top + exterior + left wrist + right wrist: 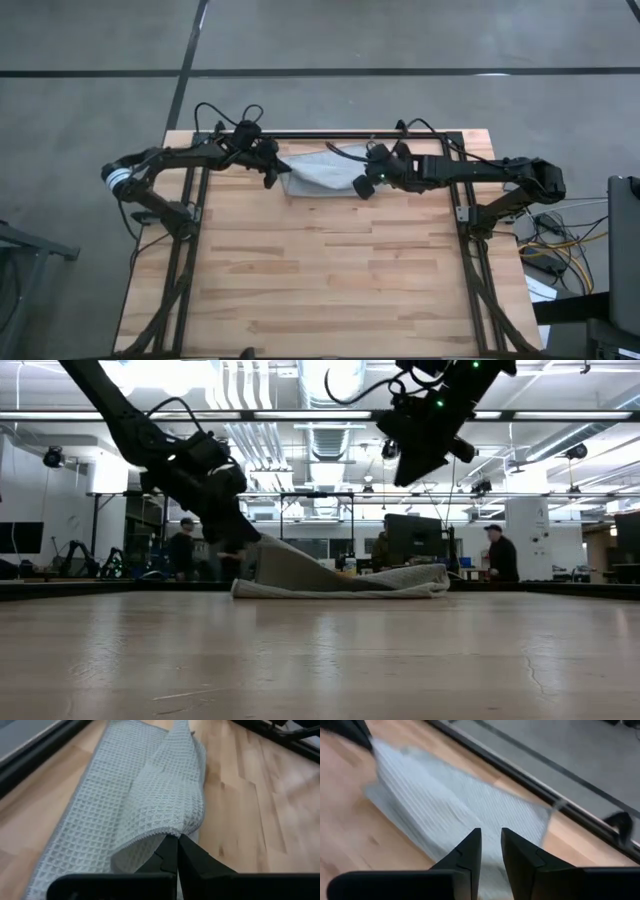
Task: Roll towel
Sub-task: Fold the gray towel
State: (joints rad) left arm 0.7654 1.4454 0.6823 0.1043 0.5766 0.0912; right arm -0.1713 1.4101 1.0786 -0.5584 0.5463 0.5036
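Here left tool (pixel 172 842) pinches towel (pixel 325 172) edge; right tool (pixel 425 455) hovers above.

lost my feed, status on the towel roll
Left end effector shut on towel edge, lifted. Right end effector above towel, fingers apart, empty. Nothing in the way.

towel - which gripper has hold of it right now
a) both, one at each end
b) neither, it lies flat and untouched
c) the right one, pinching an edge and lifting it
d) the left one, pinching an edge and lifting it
d: the left gripper is shut on a raised edge of the towel, while the right gripper hangs above the cloth with its fingers apart and nothing between them.
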